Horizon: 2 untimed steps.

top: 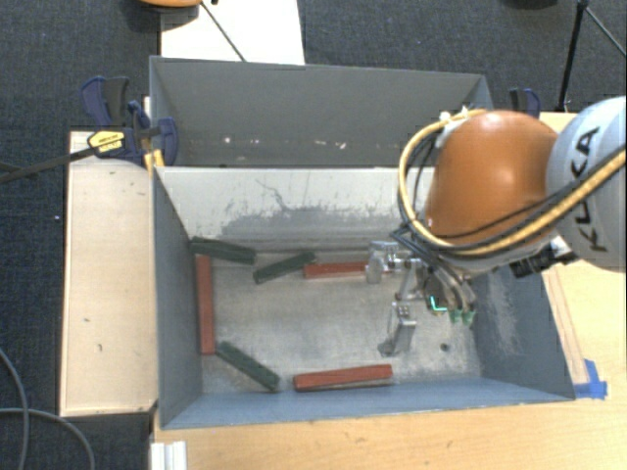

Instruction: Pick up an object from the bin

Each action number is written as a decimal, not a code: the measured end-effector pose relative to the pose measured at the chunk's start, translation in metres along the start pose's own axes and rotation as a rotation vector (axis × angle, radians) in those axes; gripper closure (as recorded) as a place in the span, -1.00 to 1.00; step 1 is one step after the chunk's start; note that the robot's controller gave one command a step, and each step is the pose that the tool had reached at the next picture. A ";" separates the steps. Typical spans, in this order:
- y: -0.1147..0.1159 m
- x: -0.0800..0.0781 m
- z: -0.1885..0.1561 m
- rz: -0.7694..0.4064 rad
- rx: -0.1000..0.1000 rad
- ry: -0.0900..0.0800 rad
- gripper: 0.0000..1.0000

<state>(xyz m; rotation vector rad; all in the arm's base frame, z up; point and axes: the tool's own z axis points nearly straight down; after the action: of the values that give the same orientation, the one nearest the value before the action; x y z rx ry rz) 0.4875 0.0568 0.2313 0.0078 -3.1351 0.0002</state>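
Camera view: tool [400, 333] hangs near front red bar [343, 378], green bar [247, 365] beyond.

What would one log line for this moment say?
gripper: in bin, right of middle | nearest: red bar by near wall | rest: other bars to the left

Flat bars [343, 379] edge the bin's [294, 321] bare middle.
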 end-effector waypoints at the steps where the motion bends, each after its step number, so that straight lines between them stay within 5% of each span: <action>1: 0.000 -0.002 -0.004 0.002 -0.001 -0.008 -1.00; 2: -0.005 -0.002 0.047 0.012 -0.002 -0.016 -1.00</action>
<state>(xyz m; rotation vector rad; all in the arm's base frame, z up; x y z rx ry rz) 0.4890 0.0517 0.1844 -0.0114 -3.1506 -0.0026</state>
